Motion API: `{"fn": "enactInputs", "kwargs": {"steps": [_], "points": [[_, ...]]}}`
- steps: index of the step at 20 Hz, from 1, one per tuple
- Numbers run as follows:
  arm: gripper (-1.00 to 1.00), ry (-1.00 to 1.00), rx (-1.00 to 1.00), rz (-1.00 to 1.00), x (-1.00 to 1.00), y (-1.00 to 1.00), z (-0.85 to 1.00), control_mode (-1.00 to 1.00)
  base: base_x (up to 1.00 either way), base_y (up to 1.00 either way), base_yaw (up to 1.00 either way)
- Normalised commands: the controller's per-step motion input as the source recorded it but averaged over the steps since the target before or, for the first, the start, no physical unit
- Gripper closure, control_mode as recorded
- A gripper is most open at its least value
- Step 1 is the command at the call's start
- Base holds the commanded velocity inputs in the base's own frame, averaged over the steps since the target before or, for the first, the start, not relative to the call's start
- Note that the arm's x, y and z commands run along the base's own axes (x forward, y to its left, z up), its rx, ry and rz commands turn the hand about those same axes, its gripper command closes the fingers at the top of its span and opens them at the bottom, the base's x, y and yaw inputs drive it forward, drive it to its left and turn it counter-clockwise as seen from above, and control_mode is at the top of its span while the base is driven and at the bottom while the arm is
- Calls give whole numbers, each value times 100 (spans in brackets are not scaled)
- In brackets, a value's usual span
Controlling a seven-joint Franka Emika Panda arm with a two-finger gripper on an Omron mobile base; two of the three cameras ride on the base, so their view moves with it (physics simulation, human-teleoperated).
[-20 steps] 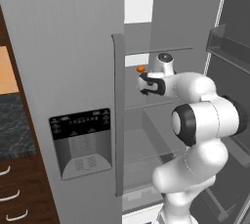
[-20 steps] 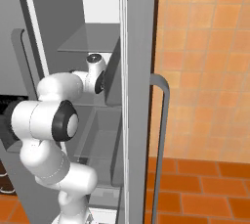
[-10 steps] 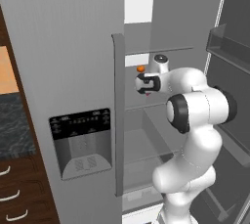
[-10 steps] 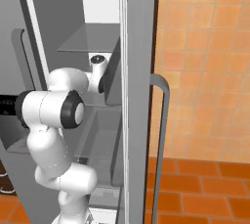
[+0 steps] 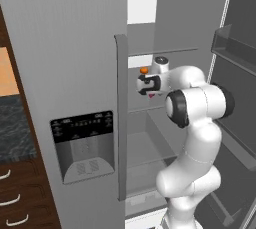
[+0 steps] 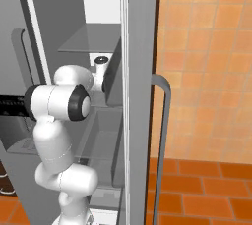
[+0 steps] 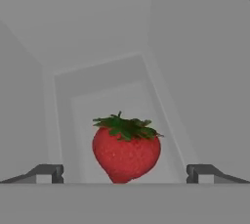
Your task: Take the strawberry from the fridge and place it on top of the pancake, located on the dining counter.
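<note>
The fridge (image 5: 70, 48) stands with its left door shut and its right door swung open. My arm reaches onto a middle shelf, and my gripper (image 5: 143, 86) hangs there open. In the hand view the strawberry (image 7: 126, 148), red with a green leafy cap, sits on the shelf floor straight ahead. It lies midway between the two dark fingertips (image 7: 49, 173), which stand wide apart and do not touch it. My gripper (image 7: 126, 175) holds nothing. The pancake and the dining counter are out of view.
A small round orange fruit (image 5: 144, 70) rests on the same shelf just behind the hand. The shut door's long handle (image 5: 121, 123) is close on the left. The open door (image 6: 140, 71) with its shelves (image 5: 235, 48) flanks the arm on the right. An orange tiled wall (image 6: 206, 62) lies beyond.
The hand has pushed deeper into the fridge shelf, to the left, and the elbow has swung up and across. The jaws stay wide open.
</note>
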Motion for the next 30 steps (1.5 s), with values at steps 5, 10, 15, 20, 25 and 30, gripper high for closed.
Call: {"fn": "enactInputs", "kwargs": {"steps": [5, 10, 15, 20, 25, 30], "points": [[-100, 0, 0, 0, 30, 0, -15, -100, 0, 0, 0], [-100, 4, 0, 0, 15, 0, -14, -100, 0, 0, 0], [-100, 7, 0, 0, 4, 0, -14, -100, 0, 0, 0], [100, 6, 0, 0, -11, 0, -28, -100, 0, 0, 0], [100, 0, 0, -5, -43, 0, -21, -100, 0, 0, 0], [100, -6, 0, -3, -62, 0, 8, -100, 0, 0, 0]]}}
